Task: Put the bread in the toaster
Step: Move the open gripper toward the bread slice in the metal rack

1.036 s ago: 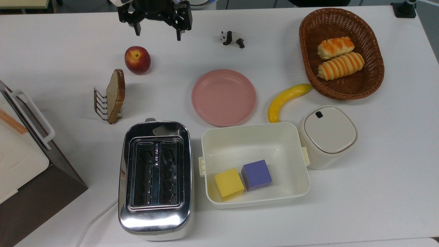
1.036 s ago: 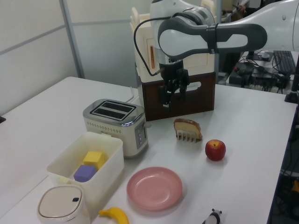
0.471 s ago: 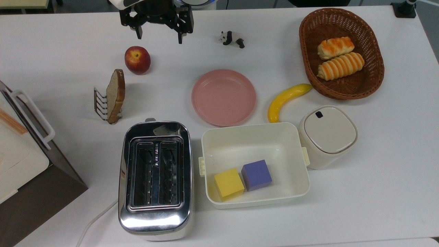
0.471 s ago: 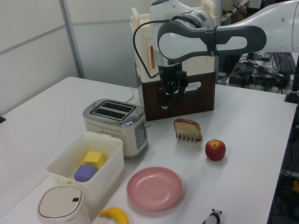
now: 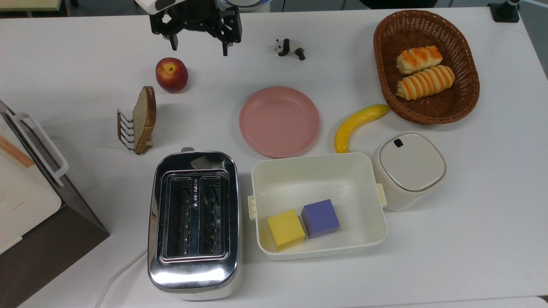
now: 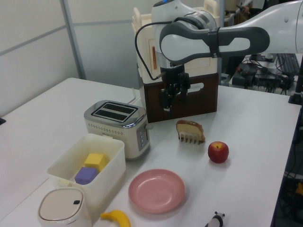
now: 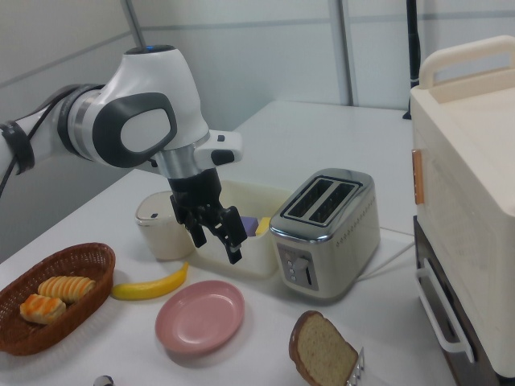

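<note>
While the end effector [image 5: 199, 46] is held above the surface [image 5: 471, 239] w/ fingers spread and nothing gripped, the bread [image 5: 144, 117] is seen standing upright in a small metal rack [image 5: 125, 130], near an apple [image 5: 171, 75]. The toaster [image 5: 193, 224] is set just beside the rack, both slots unfilled, approx. between a cream tub [image 5: 317, 171] and a white box w/ handle [image 5: 25, 184].
</note>
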